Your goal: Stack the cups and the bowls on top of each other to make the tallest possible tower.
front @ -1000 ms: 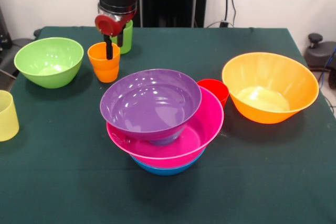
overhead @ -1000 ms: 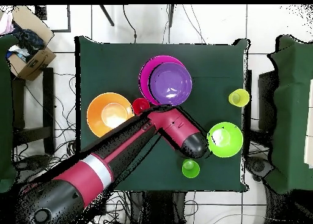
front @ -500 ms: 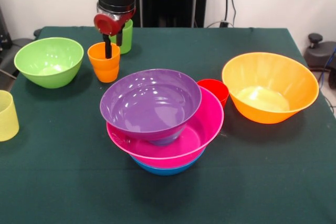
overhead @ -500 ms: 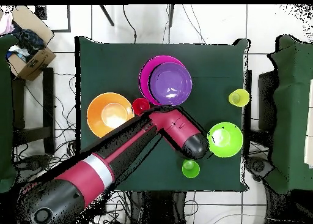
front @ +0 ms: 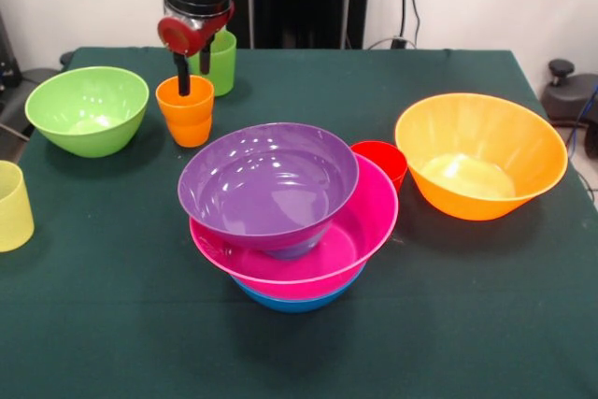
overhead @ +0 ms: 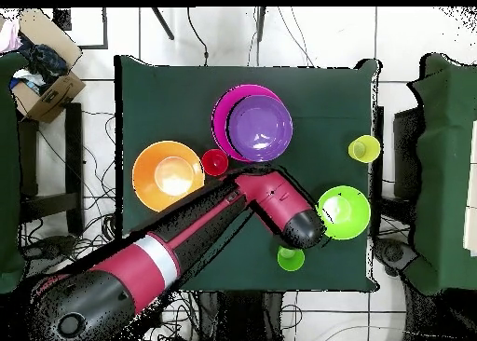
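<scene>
Tower (front: 285,221) so far: purple bowl (front: 268,182) nested in pink bowl (front: 360,231), which sits in a blue bowl (front: 290,302) showing only as a rim underneath; pile stands mid-table, toward the front view's near edge; purple bowl sits off-centre in the pink one, shifted toward the lime-bowl side.

Red cup (front: 383,161) upright, touching the far rim of the pink bowl; orange bowl (front: 480,154) alone near the table edge beyond it, apart from the pile.

Lime green bowl (front: 87,107) near the opposite edge; pale yellow cup (front: 13,205) at that same edge, closer to the camera-side corner.

Orange cup (front: 186,110) upright between lime bowl and pile; green cup (front: 220,63) just behind it, toward the far edge.

Gripper (front: 192,72) over the orange cup, fingers spread; one dark finger (front: 183,79) reaches down to the cup's rim, the other hangs behind it, in front of the green cup; grip not closed on anything.

Overhead view: arm (overhead: 186,244) hides the orange cup; table (overhead: 168,95) covered in dark green cloth.
</scene>
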Action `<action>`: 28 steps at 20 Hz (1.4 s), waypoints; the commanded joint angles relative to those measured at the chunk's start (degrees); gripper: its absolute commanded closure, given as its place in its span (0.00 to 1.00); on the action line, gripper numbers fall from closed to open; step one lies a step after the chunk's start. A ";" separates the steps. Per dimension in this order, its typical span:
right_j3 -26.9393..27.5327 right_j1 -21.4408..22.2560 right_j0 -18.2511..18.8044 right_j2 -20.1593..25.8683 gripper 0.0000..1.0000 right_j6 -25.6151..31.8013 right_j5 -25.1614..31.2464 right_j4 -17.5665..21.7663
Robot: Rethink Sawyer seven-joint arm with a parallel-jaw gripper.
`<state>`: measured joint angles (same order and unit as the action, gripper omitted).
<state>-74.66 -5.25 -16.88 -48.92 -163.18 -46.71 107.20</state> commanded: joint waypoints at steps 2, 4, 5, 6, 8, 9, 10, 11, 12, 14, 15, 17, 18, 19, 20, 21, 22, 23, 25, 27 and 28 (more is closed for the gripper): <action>-2.24 0.05 1.69 12.18 0.00 13.67 7.13 -4.26; -2.24 0.09 2.11 12.98 0.00 15.03 7.29 -4.37; -2.46 0.25 1.73 13.38 0.00 15.34 7.27 -4.47; -2.55 0.25 1.75 13.79 0.00 15.81 6.87 -4.23; -2.83 0.52 1.71 14.42 0.00 17.04 6.86 -4.00; -3.02 0.66 1.66 14.62 0.00 17.07 7.00 -4.09; -3.18 0.81 1.72 14.86 0.00 17.25 7.16 -4.31; -3.27 0.89 1.66 14.97 0.00 17.45 7.29 -4.23; -3.32 0.86 1.56 15.17 0.00 17.66 7.42 -4.12; -3.33 0.76 1.52 15.63 0.00 17.52 7.95 -4.25; -3.19 0.70 1.67 15.90 0.00 17.11 7.94 -4.27; -3.16 0.65 1.78 16.46 0.00 17.09 8.21 -4.19; -3.19 0.63 1.72 16.64 0.00 17.23 8.33 -4.01; -3.20 0.62 1.73 16.79 0.00 17.42 8.56 -3.82; -3.22 0.66 1.76 16.97 0.00 17.62 8.83 -3.69; -3.26 0.74 1.97 17.22 0.00 17.98 9.14 -3.67; -3.25 0.74 2.04 17.35 0.00 18.03 9.36 -3.58; -3.30 0.85 2.20 17.46 0.00 18.29 9.56 -3.53; -3.11 0.73 2.33 17.81 0.00 18.37 10.22 -3.52; -2.99 0.64 2.69 17.95 0.00 18.02 10.75 -3.38; -2.94 0.62 2.79 18.03 0.00 17.80 10.95 -3.31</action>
<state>-78.23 -3.89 -15.72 -43.21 -162.63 -43.16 107.21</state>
